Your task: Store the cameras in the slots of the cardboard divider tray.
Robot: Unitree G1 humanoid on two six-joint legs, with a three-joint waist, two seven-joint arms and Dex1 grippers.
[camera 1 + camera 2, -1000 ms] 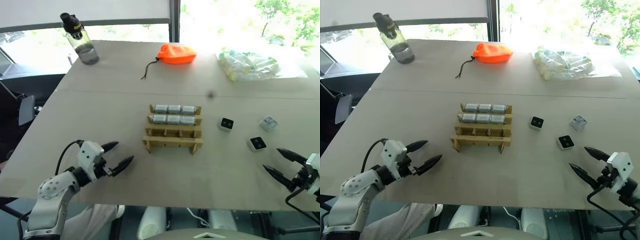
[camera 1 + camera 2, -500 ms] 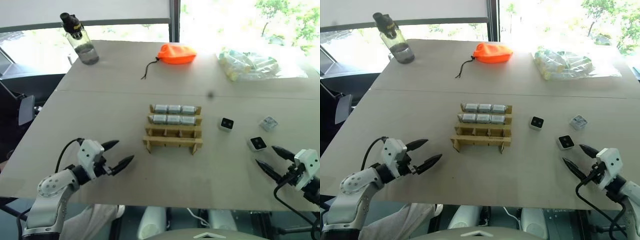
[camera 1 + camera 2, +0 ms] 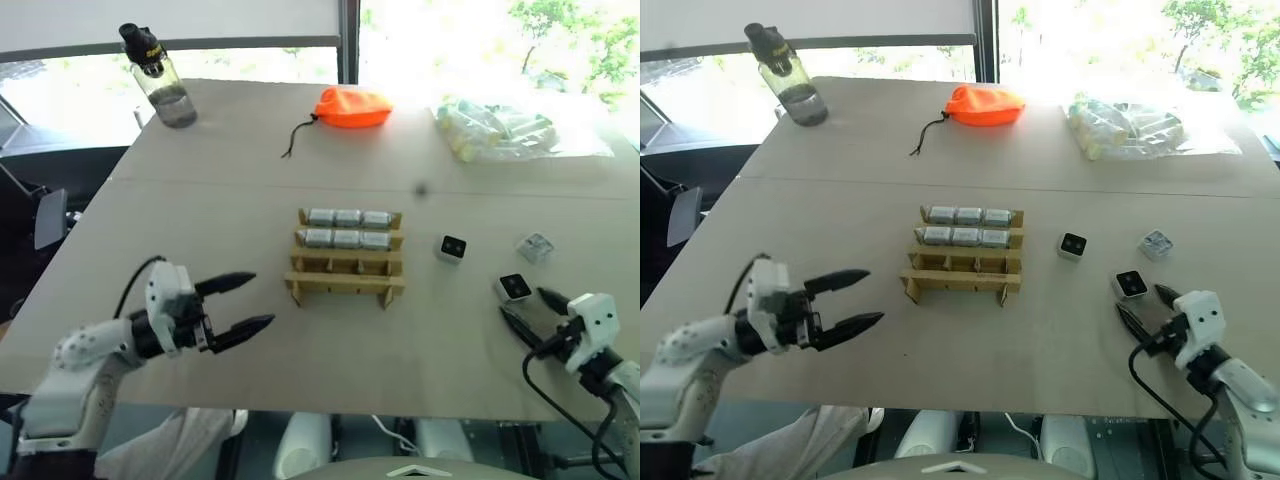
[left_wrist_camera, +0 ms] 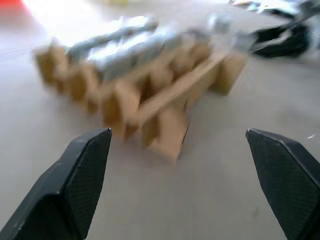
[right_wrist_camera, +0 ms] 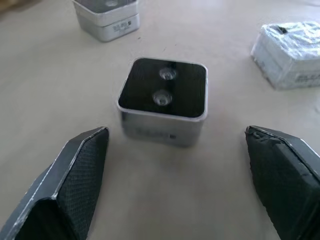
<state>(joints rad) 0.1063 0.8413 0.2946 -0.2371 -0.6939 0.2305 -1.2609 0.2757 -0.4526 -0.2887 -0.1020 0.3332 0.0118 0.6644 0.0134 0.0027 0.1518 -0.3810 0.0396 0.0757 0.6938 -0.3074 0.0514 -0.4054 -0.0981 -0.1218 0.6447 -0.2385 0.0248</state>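
Observation:
The cardboard divider tray (image 3: 345, 272) stands mid-table; its two far rows hold silver cameras (image 3: 347, 228) and its near rows stand empty. Three loose cameras lie to its right: one with a black face (image 3: 453, 248), another with a black face (image 3: 514, 288) and a wrapped one (image 3: 536, 247). My right gripper (image 3: 523, 304) is open just short of the nearest black-faced camera (image 5: 163, 100), which lies beyond the gap between its fingers (image 5: 75, 180), untouched. My left gripper (image 3: 258, 300) hangs open and empty left of the tray (image 4: 145, 75), pointing at it.
A water bottle (image 3: 160, 90) stands at the far left. An orange pouch (image 3: 353, 107) and a clear bag of pale cylinders (image 3: 515, 128) lie along the far edge. The table's front edge runs just below both grippers.
My left gripper has risen and swung towards the tray. My right gripper has moved left and forward up to the nearest loose camera. Both have stayed open.

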